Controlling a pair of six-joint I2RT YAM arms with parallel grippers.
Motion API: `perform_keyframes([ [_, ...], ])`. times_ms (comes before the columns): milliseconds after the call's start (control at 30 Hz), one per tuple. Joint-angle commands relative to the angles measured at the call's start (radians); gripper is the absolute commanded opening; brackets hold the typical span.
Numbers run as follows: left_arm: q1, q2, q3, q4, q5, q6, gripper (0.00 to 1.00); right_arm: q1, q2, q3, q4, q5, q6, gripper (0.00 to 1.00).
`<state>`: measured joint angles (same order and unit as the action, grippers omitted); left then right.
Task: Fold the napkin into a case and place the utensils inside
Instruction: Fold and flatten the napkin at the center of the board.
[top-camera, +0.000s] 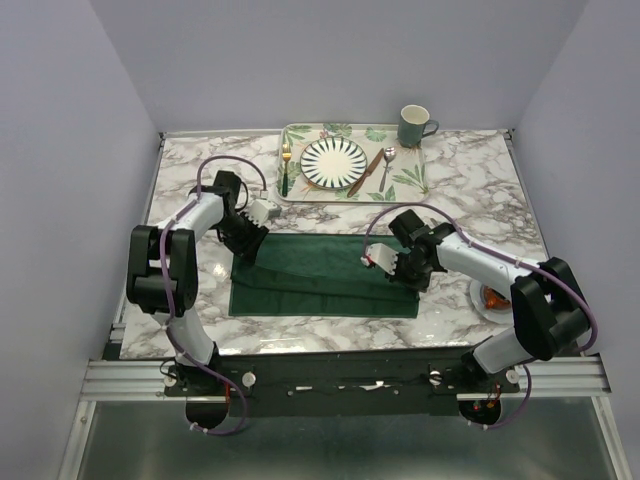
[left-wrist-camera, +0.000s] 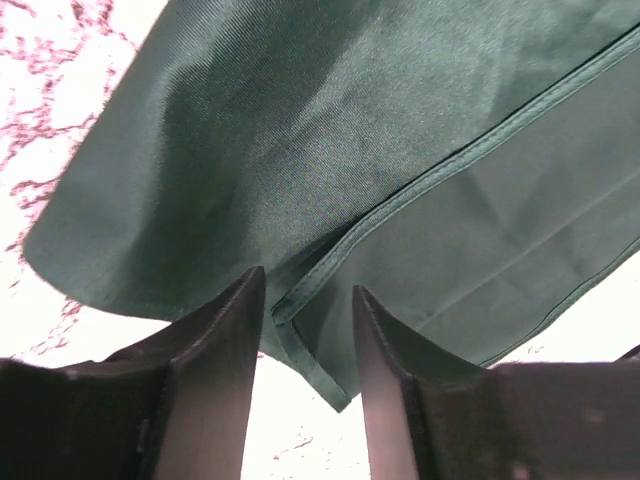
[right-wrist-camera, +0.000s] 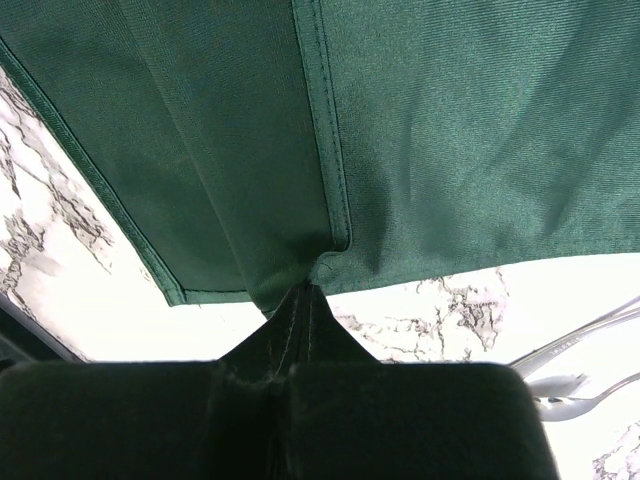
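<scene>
The dark green napkin (top-camera: 325, 275) lies on the marble table, folded over into a wide layered band. At its left end my left gripper (top-camera: 245, 245) stands open; in the left wrist view a hemmed corner of the napkin (left-wrist-camera: 300, 130) lies between the parted fingers (left-wrist-camera: 240, 330), touching neither. My right gripper (top-camera: 400, 270) is shut on the cloth's right end, pinching a hemmed edge (right-wrist-camera: 305, 285) of the napkin (right-wrist-camera: 450, 130). Some utensils lie on the tray: gold fork (top-camera: 286, 160), brown knife (top-camera: 365, 172), silver spoon (top-camera: 386, 165).
The leaf-patterned tray (top-camera: 415, 178) at the back holds a striped plate (top-camera: 334, 163). A green mug (top-camera: 414, 126) stands on the tray's back right corner. A small dish (top-camera: 492, 298) with something orange sits under the right arm. Silvery metal pieces (right-wrist-camera: 575, 375) show beside the right gripper.
</scene>
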<state>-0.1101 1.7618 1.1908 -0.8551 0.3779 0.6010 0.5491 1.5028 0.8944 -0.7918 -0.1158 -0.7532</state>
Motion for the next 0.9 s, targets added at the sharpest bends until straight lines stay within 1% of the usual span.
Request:
perform_keyframes([
  [0, -0.011, 0.015, -0.003, -0.015, -0.025, 0.006, 0.39, 0.008, -0.015, -0.018, 0.022, 0.028, -0.017, 0.01],
  [67, -0.014, -0.002, -0.017, -0.016, -0.019, 0.014, 0.29, 0.009, -0.016, -0.02, 0.023, 0.03, -0.017, 0.01],
  [100, -0.014, -0.011, -0.023, -0.016, -0.008, 0.028, 0.2, 0.008, -0.015, -0.02, 0.023, 0.03, -0.017, 0.01],
  [200, -0.014, -0.068, -0.054, -0.021, 0.01, 0.057, 0.06, 0.008, -0.023, -0.023, 0.023, 0.033, -0.017, 0.01],
  [300, -0.014, -0.136, -0.103, -0.027, 0.029, 0.115, 0.02, 0.008, -0.038, -0.037, 0.029, 0.038, -0.021, 0.01],
  [500, -0.014, -0.274, -0.259, 0.014, 0.013, 0.249, 0.01, 0.009, -0.067, -0.077, 0.058, 0.053, -0.038, 0.01],
  [667, -0.014, -0.366, -0.373, 0.047, 0.015, 0.336, 0.06, 0.018, -0.096, -0.118, 0.088, 0.059, -0.057, 0.02],
  [733, -0.014, -0.393, -0.411, 0.059, 0.004, 0.373, 0.13, 0.026, -0.104, -0.13, 0.089, 0.059, -0.061, 0.08],
  [767, -0.014, -0.404, -0.425, 0.062, 0.004, 0.387, 0.15, 0.029, -0.113, -0.132, 0.088, 0.058, -0.063, 0.15],
  [800, -0.014, -0.418, -0.436, 0.062, 0.006, 0.396, 0.21, 0.032, -0.118, -0.133, 0.083, 0.056, -0.064, 0.19],
  [833, -0.014, -0.447, -0.457, 0.068, 0.007, 0.416, 0.23, 0.038, -0.125, -0.135, 0.082, 0.051, -0.064, 0.24],
  [867, -0.014, -0.464, -0.468, 0.068, 0.012, 0.425, 0.24, 0.038, -0.134, -0.138, 0.078, 0.044, -0.063, 0.36],
])
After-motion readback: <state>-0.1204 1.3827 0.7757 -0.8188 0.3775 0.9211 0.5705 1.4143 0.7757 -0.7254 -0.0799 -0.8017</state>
